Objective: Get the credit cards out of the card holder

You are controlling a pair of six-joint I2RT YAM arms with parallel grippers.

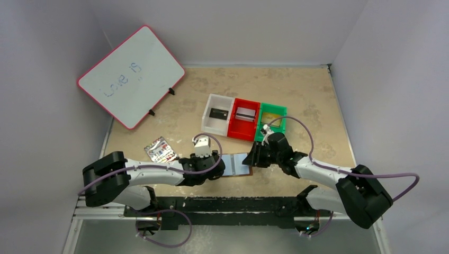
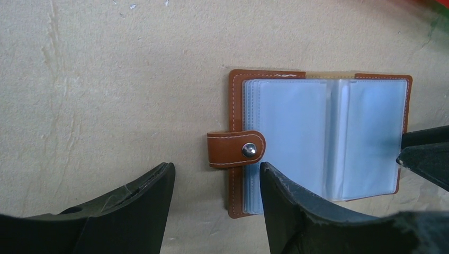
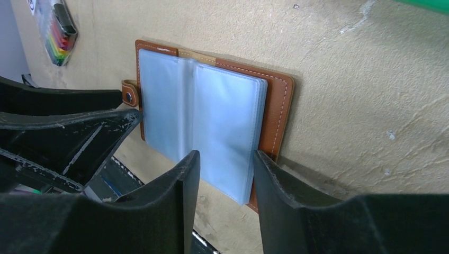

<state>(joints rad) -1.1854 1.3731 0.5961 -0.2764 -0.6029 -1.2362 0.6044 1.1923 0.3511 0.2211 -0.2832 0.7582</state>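
Card holder [image 1: 235, 165] is found lying open and flat on the tan table [image 1: 317, 95], near the front edge, between the two grippers. A whiteboard [image 1: 129, 76] with a red rim is propped at the far left. Three bins are set side by side beyond the card holder and apart from it: a white bin [image 1: 207, 114], a red bin [image 1: 241, 133] and a green bin [image 1: 272, 107]. The brown cover is turned down and the bluish clear sleeves [image 2: 296, 137] are turned up. The left gripper [image 2: 214, 172] is held at the holder's left edge with its jaws apart and nothing between them, the snap tab [image 2: 235, 149] lying just beyond the tips. The right gripper [image 3: 225, 159] is held at the right edge, its jaws also apart, a corner of the sleeves being seen through the gap. A white pack [image 1: 160, 150] with rainbow stripes is laid on the table to the left. A black card [image 1: 218, 112] is seen in the white bin, a silvery card [image 1: 244, 112] in the red bin and a tan card [image 1: 275, 116] in the green bin
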